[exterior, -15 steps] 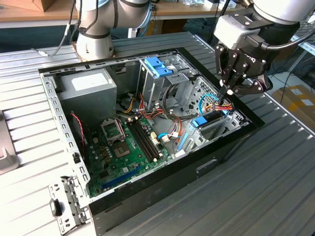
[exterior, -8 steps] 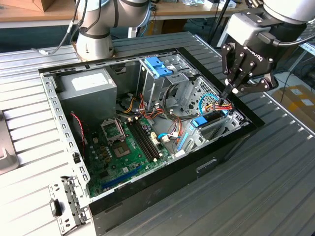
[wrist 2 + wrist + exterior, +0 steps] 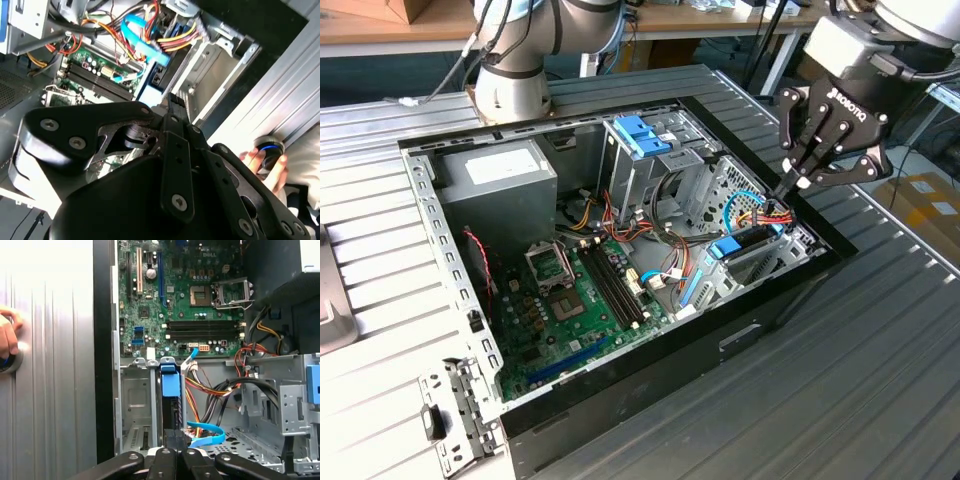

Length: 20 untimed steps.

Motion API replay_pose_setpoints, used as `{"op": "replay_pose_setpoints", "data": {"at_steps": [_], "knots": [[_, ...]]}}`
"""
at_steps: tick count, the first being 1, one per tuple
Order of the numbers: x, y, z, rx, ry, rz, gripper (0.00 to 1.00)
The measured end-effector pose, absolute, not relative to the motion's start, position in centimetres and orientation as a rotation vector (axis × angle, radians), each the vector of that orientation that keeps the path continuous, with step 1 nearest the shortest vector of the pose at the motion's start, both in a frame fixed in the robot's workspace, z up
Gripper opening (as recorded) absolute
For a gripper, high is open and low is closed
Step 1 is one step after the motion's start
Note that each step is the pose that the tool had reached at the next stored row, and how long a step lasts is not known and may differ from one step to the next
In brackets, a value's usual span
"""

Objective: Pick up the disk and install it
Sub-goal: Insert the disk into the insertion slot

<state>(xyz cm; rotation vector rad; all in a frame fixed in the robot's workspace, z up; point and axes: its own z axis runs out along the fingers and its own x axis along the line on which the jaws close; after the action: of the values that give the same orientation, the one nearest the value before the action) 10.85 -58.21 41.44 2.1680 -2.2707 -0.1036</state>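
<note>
The fingers (image 3: 792, 183) are pressed together, tips down at the back edge of the disk (image 3: 752, 243), right where the red and yellow wires (image 3: 770, 212) bunch up. Whether the tips touch the disk or sit just above it, I cannot tell. In the first wrist view the black fingers (image 3: 176, 440) are closed and line up with the disk (image 3: 170, 407), which stands on edge in its bay with a bright blue rail (image 3: 170, 385) on its end. A light blue cable (image 3: 205, 432) curls just beside it. The disk sits in the metal cage (image 3: 760, 265) at the corner of the open computer case (image 3: 620, 390), on the exterior view's right. Further in lies the green board (image 3: 580, 300), and beyond it the grey power box (image 3: 495, 180). The case lies on a ribbed metal surface (image 3: 860, 380). In the second wrist view, a person's hand (image 3: 265, 162) rests on a round button on that surface.
</note>
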Motion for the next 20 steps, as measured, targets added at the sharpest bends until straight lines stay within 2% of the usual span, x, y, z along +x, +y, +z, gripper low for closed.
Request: {"op": "replay_pose_setpoints", "data": {"at_steps": [11,20], "knots": [[16.4,-57.9,41.2,2.141,-2.244,-0.155,0.1],[17.5,-57.9,41.2,2.138,-2.242,-0.159,0.1]]}}
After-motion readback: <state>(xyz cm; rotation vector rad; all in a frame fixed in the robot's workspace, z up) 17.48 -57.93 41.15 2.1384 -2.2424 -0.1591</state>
